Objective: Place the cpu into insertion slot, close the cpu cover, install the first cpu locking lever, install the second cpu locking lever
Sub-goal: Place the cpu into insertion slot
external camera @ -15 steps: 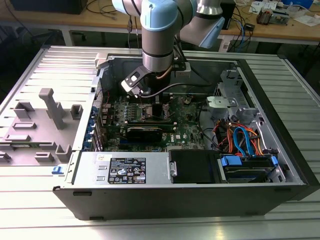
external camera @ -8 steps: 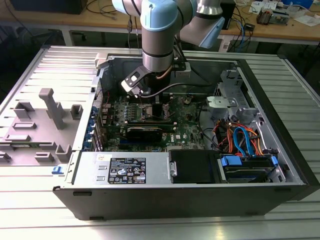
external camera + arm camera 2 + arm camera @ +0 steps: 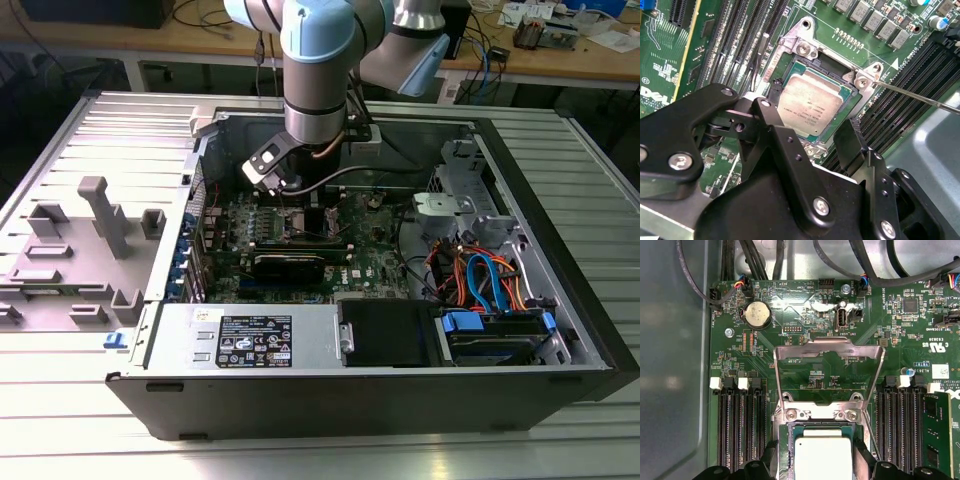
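Whole thing sits on a ribbed metal tabletop [image 3: 100, 120], with the open computer case [image 3: 300, 390] lying on its side and the arm [image 3: 318, 60] reaching down into the middle of it. Inside, it's over the green motherboard [image 3: 805, 305], right between the banks of long black memory slots.

The tool [image 3: 805, 117] hangs low over the socket. In both wrist views its two black fingers [image 3: 775, 145] stand spread, one on each side of the chip, with gaps showing, so I'd call it released and not holding anything.

The cpu cover [image 3: 829, 343] stands flipped up on its hinge, a thin silver frame with the board visible through its window. Looks like stiff sheet metal, light, probably swings freely. I'd push or pinch it at the far crossbar, away from the hinge.

The insertion slot [image 3: 796, 41] has the cpu [image 3: 807, 102] lying flat in it, square to the rim, as far as I can tell seated. The chip reads as light, rigid and slick on that dull metal top, and the contacts underneath are the fragile bit. If it needs touching at all, go for two opposite edges, never press down off-centre.

Two thin wire levers, one [image 3: 920, 97] and another [image 3: 758, 60], stick out beside the socket, unlatched. Springy rods, I'd guess, best caught near the free end.
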Robot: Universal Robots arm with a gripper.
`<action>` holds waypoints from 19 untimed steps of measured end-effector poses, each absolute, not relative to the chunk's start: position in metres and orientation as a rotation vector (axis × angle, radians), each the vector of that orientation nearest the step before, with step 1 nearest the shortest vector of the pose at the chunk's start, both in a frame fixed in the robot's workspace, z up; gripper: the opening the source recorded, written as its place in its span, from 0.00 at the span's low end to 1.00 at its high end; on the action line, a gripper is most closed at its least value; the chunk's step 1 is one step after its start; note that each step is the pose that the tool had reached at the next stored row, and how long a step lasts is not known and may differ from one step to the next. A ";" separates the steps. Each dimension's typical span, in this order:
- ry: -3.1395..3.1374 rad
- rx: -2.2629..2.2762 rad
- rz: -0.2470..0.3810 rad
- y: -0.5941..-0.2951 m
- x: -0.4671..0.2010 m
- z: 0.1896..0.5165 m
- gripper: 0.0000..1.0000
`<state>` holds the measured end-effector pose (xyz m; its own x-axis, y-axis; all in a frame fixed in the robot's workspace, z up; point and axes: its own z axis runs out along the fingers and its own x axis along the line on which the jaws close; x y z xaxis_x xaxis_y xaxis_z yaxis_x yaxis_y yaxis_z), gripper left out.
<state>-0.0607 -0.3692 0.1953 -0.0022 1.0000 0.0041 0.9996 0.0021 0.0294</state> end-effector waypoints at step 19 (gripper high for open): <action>2.208 2.210 0.037 -0.369 -0.061 0.194 0.68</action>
